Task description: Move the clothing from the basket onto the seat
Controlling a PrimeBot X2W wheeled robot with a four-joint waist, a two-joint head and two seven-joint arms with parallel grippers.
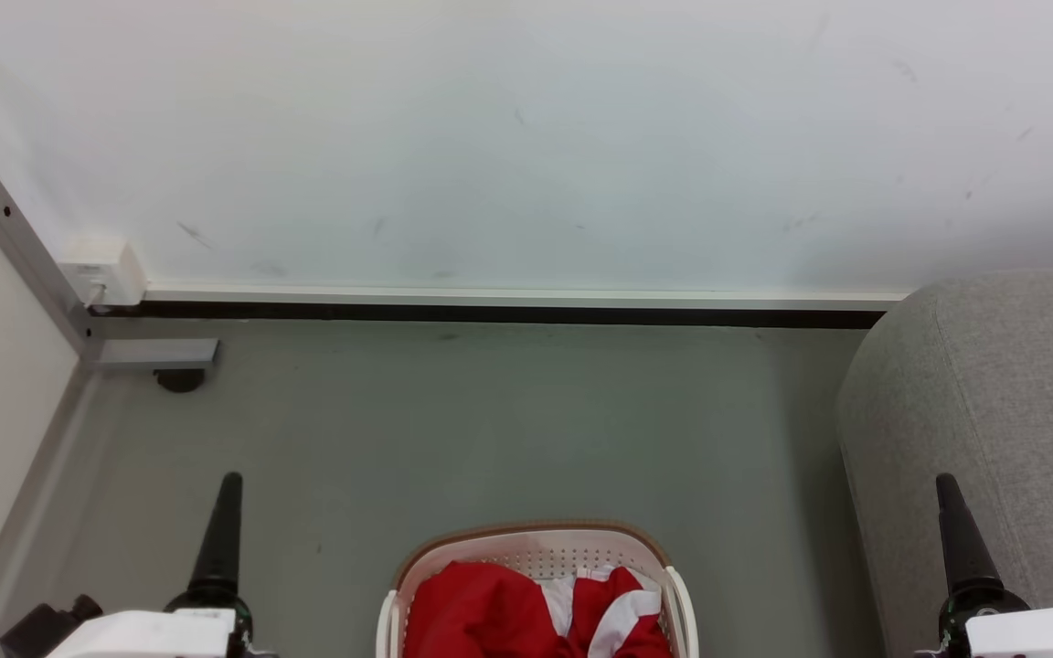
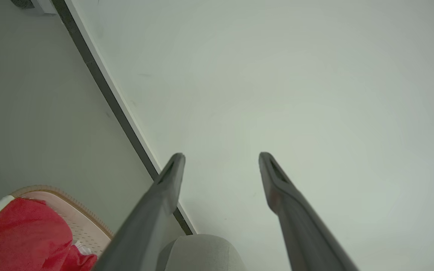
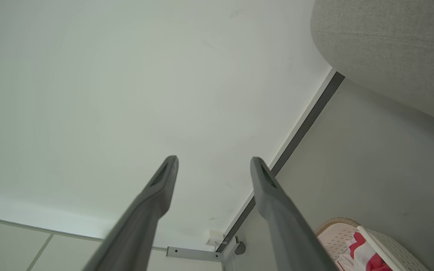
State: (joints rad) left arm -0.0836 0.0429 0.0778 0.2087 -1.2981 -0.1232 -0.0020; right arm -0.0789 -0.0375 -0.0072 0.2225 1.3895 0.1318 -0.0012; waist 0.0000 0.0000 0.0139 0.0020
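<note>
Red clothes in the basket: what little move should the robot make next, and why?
Probably lower the open right gripper toward the bright red fabric clothing, which lies in the white perforated plastic basket. It holds nothing, and the light grey woven sofa stands on that side.

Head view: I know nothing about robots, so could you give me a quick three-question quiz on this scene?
1. True or false: the clothing lies on the seat.
2. By the robot's own sides, on which side of the basket does the seat stand? A left, B right.
3. Fill in: the left gripper and the right gripper are both ____.
Key: 1 false, it is in the basket; 2 B; 3 open.
</note>
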